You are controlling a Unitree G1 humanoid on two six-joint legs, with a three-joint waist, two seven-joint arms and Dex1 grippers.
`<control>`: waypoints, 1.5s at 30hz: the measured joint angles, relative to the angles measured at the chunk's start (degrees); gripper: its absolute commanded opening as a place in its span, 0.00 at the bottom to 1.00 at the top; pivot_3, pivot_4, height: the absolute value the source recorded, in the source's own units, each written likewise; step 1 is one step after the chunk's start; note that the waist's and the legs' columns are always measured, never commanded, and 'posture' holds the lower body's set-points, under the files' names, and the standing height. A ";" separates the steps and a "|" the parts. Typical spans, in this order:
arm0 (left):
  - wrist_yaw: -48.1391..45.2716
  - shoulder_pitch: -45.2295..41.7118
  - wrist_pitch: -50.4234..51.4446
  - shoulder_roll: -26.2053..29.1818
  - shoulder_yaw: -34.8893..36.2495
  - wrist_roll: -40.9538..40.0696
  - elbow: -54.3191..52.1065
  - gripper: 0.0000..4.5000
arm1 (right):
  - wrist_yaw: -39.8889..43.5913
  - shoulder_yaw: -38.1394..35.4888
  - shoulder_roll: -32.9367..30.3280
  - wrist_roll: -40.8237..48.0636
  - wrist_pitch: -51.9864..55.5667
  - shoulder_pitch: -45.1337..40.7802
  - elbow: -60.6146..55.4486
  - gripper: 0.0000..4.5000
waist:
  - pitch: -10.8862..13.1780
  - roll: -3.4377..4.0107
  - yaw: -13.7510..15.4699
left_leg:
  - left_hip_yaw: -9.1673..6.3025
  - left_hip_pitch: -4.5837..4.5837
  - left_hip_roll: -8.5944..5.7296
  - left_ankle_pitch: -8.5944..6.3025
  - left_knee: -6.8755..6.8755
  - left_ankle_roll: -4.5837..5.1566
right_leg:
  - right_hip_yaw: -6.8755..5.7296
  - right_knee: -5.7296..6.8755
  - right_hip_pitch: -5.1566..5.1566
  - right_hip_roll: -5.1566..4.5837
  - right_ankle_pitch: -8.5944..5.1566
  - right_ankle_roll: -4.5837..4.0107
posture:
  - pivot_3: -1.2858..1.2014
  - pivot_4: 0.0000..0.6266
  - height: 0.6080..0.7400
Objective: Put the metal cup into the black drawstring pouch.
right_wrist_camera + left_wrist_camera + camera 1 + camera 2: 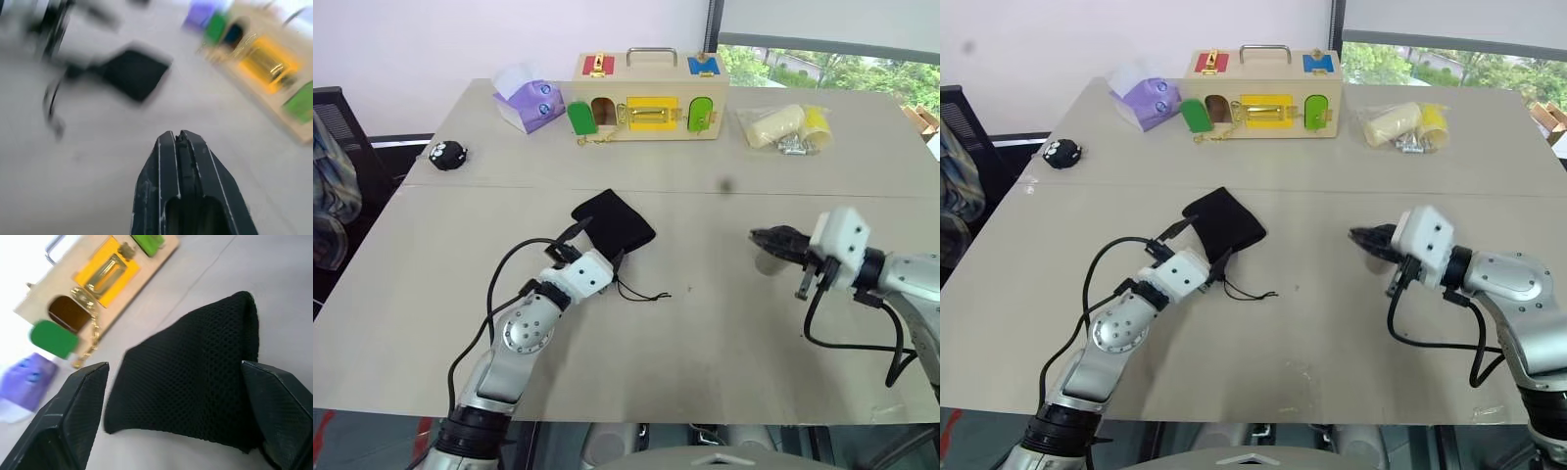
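Left eye view first, reading from the left: the left gripper [599,239] sits low over the table [724,333] with its two black fingers spread wide, one on each side of the near end of the black drawstring pouch [613,222]. It grips nothing; my guess is the jaws straddle the bag to steady it or to take hold of its edge. The pouch lies flat on the table, and I cannot tell where its mouth is or whether it is open. Its long axis runs diagonally, from the gripper away toward the wooden latch box [649,98] at the table's far edge, and its thin cord [641,293] trails loose on the table beside the left wrist. Further right, well apart from the pouch, the right gripper [759,236] hangs above the table, pointing toward the middle, fingers pressed together on nothing. The metal cup stands on the table right by the right gripper's fingers, partly hidden behind them.
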 measured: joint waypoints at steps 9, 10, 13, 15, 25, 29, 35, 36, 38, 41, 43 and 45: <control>0.70 2.11 0.09 -1.00 -0.66 3.05 -2.38 0.99 | -1.38 -1.93 -2.19 2.02 4.83 3.28 -1.98 0.00 | -0.02 0.04 -0.20 | 0.03 0.03 -0.01 -0.05 -0.01 0.08 | 0.00 0.02 -0.01 -0.06 0.00 0.00 | 0.52 0.24 1.00; 0.74 2.16 0.41 -1.30 -0.66 3.25 -2.52 0.99 | -1.16 -2.19 -2.99 2.01 4.87 3.36 -2.09 0.00 | -0.02 0.04 -0.20 | 0.03 0.03 -0.02 -0.05 -0.01 0.08 | 0.00 0.01 -0.01 -0.06 0.00 0.00 | 0.52 0.24 1.00; 1.29 2.11 1.53 -2.31 -0.53 4.01 -2.59 0.99 | -0.84 -2.42 -3.62 2.03 4.85 3.71 -2.25 0.00 | -0.03 0.03 -0.11 | 0.04 0.02 -0.02 -0.05 0.00 0.09 | -0.01 0.00 0.00 -0.06 0.00 0.01 | 0.52 0.24 1.00; 2.11 1.99 2.32 -3.12 -0.54 4.60 -2.59 0.99 | -0.82 -2.41 -3.61 2.14 4.86 3.84 -2.25 0.00 | -0.03 0.03 -0.10 | 0.05 0.02 -0.03 -0.05 0.00 0.09 | -0.01 0.00 0.00 -0.06 0.00 0.01 | 0.52 0.24 1.00; 0.75 1.04 5.31 -3.64 -0.65 5.42 -2.78 0.99 | -0.50 -2.37 -2.14 7.49 6.87 5.05 -5.88 0.00 | -0.06 0.04 -0.15 | 0.05 0.04 -0.02 -0.07 -0.01 0.12 | -0.01 0.03 0.01 -0.04 0.00 0.01 | 0.52 0.24 1.00; -0.37 1.17 6.67 -3.61 -0.55 4.58 -3.09 0.99 | 1.08 -2.38 -3.35 8.46 6.79 6.30 -6.62 0.00 | -0.13 0.14 -0.15 | 0.05 0.07 -0.02 -0.07 -0.01 0.13 | -0.01 0.04 0.01 -0.04 0.00 0.01 | 0.52 0.24 1.00; -1.02 0.17 8.42 -3.56 -0.78 4.08 -2.45 0.88 | 2.63 -2.36 -4.51 7.74 6.22 7.65 -7.21 0.00 | -0.19 0.17 -0.13 | 0.05 0.09 -0.02 -0.10 -0.01 0.18 | -0.01 0.05 0.02 -0.04 0.00 0.01 | 0.52 0.24 1.00; -1.09 0.17 8.67 -3.57 -1.01 4.09 -2.41 0.83 | 2.66 -2.36 -4.51 7.63 6.07 7.74 -7.21 0.00 | -0.20 0.18 -0.13 | 0.05 0.10 -0.02 -0.10 -0.01 0.17 | -0.01 0.06 0.02 -0.04 0.00 0.01 | 0.52 0.24 1.00; -1.09 0.26 8.93 -3.68 -2.03 4.22 -2.23 0.63 | 2.74 -2.36 -4.51 7.42 5.78 8.12 -7.21 0.00 | -0.21 0.16 -0.16 | 0.05 0.10 -0.02 -0.10 -0.01 0.17 | -0.01 0.06 0.02 -0.04 0.00 0.01 | 0.52 0.24 1.00; -0.98 0.66 9.52 -3.67 -2.82 4.95 -1.95 0.31 | 2.79 -2.36 -4.51 7.26 5.24 8.36 -7.21 0.00 | -0.22 0.17 -0.27 | 0.05 0.10 -0.02 -0.09 -0.02 0.15 | 0.00 0.06 0.01 -0.03 0.00 0.01 | 0.52 0.24 1.00; -0.59 0.57 9.90 -3.57 -2.46 5.11 -2.09 0.16 | 2.78 -2.36 -4.51 7.07 5.21 8.58 -7.21 0.00 | -0.27 0.24 -0.20 | 0.04 0.10 -0.02 -0.08 -0.02 0.14 | 0.00 0.06 0.01 -0.03 -0.01 0.01 | 0.52 0.24 1.00; -0.30 0.58 10.18 -3.59 -1.91 5.12 -2.46 0.01 | 2.70 -2.36 -4.51 7.03 5.20 8.64 -7.21 0.00 | -0.32 0.31 -0.17 | 0.05 0.10 -0.02 -0.09 -0.02 0.15 | 0.00 0.05 0.02 -0.04 0.00 0.01 | 0.52 0.24 1.00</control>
